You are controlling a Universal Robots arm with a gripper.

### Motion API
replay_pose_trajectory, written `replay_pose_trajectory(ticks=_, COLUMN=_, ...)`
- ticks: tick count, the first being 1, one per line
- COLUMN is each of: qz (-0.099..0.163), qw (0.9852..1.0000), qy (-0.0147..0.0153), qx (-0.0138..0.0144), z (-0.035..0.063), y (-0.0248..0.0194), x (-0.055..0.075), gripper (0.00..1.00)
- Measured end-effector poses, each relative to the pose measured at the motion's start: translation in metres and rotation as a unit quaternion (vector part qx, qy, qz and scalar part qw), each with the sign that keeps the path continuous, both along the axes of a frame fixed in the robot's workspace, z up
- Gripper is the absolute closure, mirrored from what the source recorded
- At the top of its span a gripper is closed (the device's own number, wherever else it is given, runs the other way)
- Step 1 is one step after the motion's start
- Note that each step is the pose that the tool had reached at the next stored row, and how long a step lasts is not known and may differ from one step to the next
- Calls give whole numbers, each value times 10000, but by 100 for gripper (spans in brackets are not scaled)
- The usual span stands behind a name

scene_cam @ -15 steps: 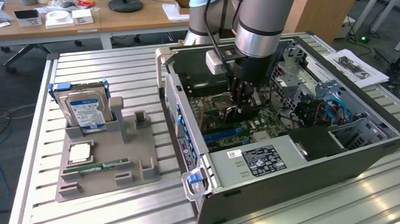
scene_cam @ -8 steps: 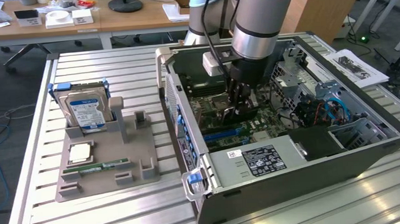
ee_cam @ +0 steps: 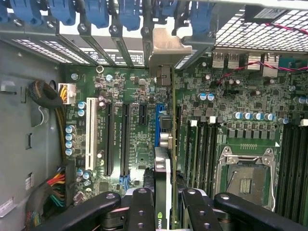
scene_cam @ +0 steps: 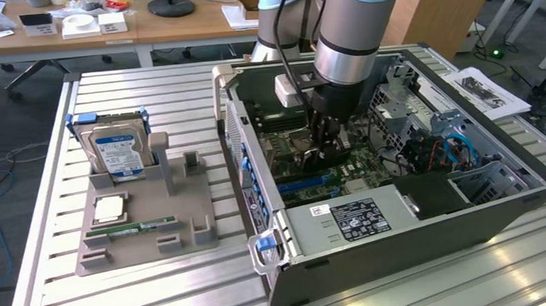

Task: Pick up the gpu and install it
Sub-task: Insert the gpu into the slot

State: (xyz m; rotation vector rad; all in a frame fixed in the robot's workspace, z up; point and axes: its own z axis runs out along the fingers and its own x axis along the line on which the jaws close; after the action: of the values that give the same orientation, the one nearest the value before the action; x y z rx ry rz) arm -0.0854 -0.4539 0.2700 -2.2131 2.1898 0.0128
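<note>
My gripper (scene_cam: 326, 142) reaches down into the open computer case (scene_cam: 497, 219) over the motherboard (ee_cam: 125, 86). It is shut on the gpu (ee_cam: 163, 178), a thin dark card seen edge-on between the two black fingers (ee_cam: 142, 211). The card's silver bracket end (ee_cam: 166, 48) lies against the case's rear slot openings. The gpu runs along the blue expansion slot (ee_cam: 157, 122); whether it is seated in the slot I cannot tell. In the exterior view the card is mostly hidden behind the fingers.
A grey fixture tray (scene_cam: 180, 250) at the exterior view's left holds the hard drive (scene_cam: 118, 154), a memory stick (scene_cam: 130, 229) and a processor (scene_cam: 109, 208). Inside the case are the processor socket (ee_cam: 245, 178), a cable bundle (ee_cam: 53, 98) and blue slot latches (ee_cam: 96, 12).
</note>
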Motion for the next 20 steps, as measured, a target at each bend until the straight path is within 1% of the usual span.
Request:
replay_pose_trajectory(ticks=5, qz=0, qw=10000, qy=0, qx=-1, z=-30, y=0, x=-6, gripper=73)
replay_pose_trajectory(ticks=20, qz=1, qw=10000, qy=0, qx=0, z=-35, y=-17, x=-28, gripper=73)
